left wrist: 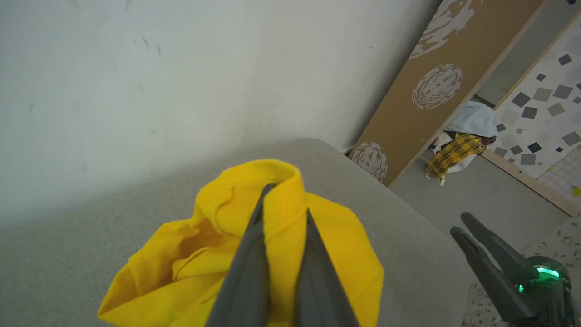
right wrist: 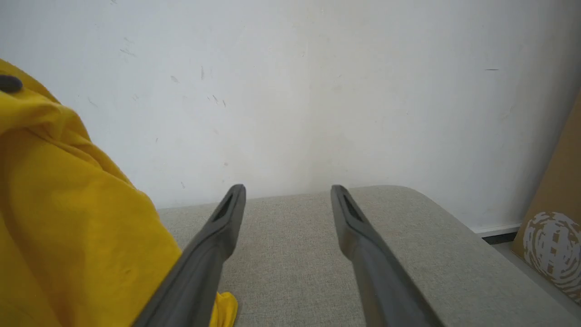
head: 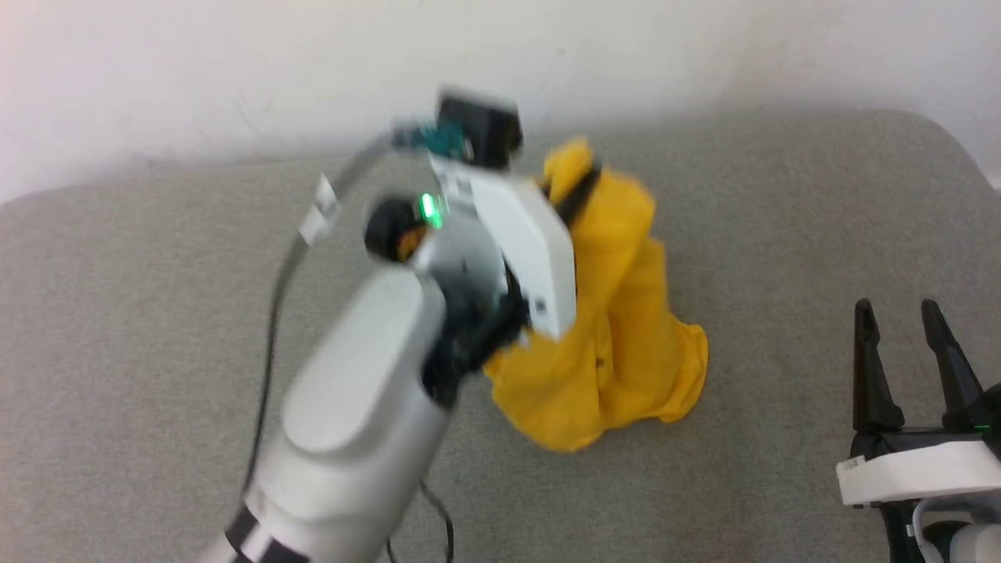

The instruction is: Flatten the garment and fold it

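Observation:
The garment [head: 618, 328] is a bright yellow bundle lifted into a peak over the grey cushion, its lower folds resting on the fabric surface. My left gripper [head: 575, 191] is shut on its top fold; in the left wrist view the yellow cloth [left wrist: 281, 213] is pinched between the two dark fingers [left wrist: 245, 277]. My right gripper [head: 907, 320] stands open at the lower right, apart from the cloth. In the right wrist view its fingers [right wrist: 213, 240] spread wide over bare cushion, with the garment [right wrist: 68, 218] hanging at the left.
The grey cushioned surface [head: 156, 313] runs to a white wall [head: 235, 62] at the back. In the left wrist view a brown patterned board [left wrist: 435, 91] leans beyond the cushion's right corner, with a pile of cloth [left wrist: 463, 145] on the floor.

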You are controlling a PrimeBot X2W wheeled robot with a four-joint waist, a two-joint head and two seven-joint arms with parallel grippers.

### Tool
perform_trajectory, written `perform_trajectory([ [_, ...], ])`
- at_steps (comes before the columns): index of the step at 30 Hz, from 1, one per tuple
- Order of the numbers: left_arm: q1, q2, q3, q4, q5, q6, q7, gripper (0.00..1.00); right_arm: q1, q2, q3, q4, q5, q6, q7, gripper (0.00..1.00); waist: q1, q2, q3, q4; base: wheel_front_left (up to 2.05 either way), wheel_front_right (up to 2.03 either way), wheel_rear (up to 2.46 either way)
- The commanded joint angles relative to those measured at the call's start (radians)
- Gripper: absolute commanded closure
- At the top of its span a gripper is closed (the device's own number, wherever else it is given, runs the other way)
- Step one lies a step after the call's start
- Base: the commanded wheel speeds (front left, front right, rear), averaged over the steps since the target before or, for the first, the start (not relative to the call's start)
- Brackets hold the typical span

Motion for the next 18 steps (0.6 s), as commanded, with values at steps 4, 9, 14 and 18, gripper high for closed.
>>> perform_trajectory([
  [4, 0.121, -0.006, -0.081, 0.137, -0.001, 0.028, -0.081, 1.00, -0.014, 0.003, 0.022, 0.012, 0.012, -0.002, -0.010, 0.00, -0.0001, -0.0001, 0.033, -0.031, 0.00, 0.00, 0.00],
  [9, 0.170, -0.006, -0.121, 0.282, 0.021, 0.039, -0.151, 0.55, -0.025, 0.003, 0.032, 0.026, 0.009, -0.002, -0.012, 0.00, -0.0001, -0.0001, 0.039, -0.038, 0.00, 0.00, 0.00],
  [14, 0.157, -0.006, -0.101, 0.298, -0.024, 0.030, -0.249, 0.00, -0.011, 0.003, 0.025, 0.035, -0.002, -0.002, -0.004, 0.00, -0.0001, -0.0001, 0.020, -0.022, 0.00, 0.00, 0.00],
  [18, 0.143, -0.005, -0.071, 0.254, -0.034, 0.028, -0.323, 0.00, 0.000, 0.003, 0.023, 0.032, -0.005, -0.002, 0.002, 0.00, -0.0001, -0.0001, 0.005, -0.010, 0.00, 0.00, 0.00],
])
